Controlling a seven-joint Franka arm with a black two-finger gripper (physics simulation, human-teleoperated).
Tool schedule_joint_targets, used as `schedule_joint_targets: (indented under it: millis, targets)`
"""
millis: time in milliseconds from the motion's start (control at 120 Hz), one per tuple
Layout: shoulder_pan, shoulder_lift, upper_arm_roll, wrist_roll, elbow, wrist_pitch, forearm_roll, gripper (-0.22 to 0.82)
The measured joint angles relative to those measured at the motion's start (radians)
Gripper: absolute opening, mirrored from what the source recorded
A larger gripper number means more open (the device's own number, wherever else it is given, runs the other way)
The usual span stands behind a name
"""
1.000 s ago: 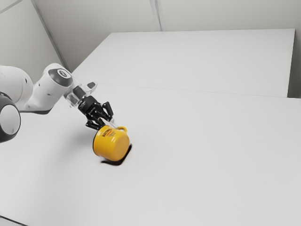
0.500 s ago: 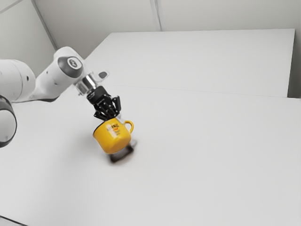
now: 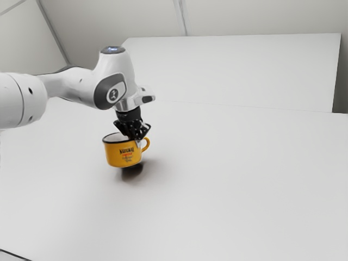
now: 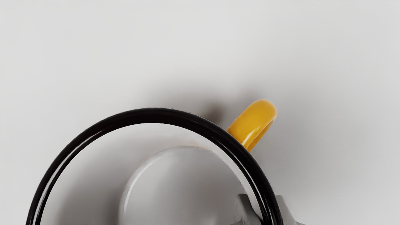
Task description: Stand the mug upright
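The mug [image 3: 123,155] is held almost straight up, seemingly just above the table [image 3: 234,185], though the gap is hard to see. Its side is pinched at the rim [image 4: 150,115] by the gripper [image 4: 262,201], one finger inside and one outside. If it is let go too high, it could be tipped over. Pinched on one side only, it could be twisted by a bump.

In my exterior view, the mug [image 3: 123,154] hangs over the counter [image 3: 234,185], handle [image 3: 148,143] between two and three o'clock; my end effector [image 3: 137,143], at its one o'clock, straddles its rim.
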Motion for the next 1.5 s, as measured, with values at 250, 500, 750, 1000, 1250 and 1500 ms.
schedule_joint_targets:
  millis: [250, 500, 750, 1000, 1250, 1500]
  targets:
    - [-0.003, -0.091, -0.062, -0.196, -0.147, 0.188, 0.123, -0.18]
    - [-0.022, -0.082, -0.092, -0.387, -0.191, 0.290, 0.139, -0.18]
    - [0.000, -0.017, -0.093, -0.518, -0.193, 0.343, 0.140, -0.18]
    - [-0.004, 0.002, -0.105, -0.598, -0.188, 0.355, 0.133, -0.04]
    - [-0.006, -0.045, -0.109, -0.627, -0.183, 0.330, 0.120, 0.40]
    - [-0.020, -0.103, -0.109, -0.646, -0.114, 0.191, 0.113, 0.54]
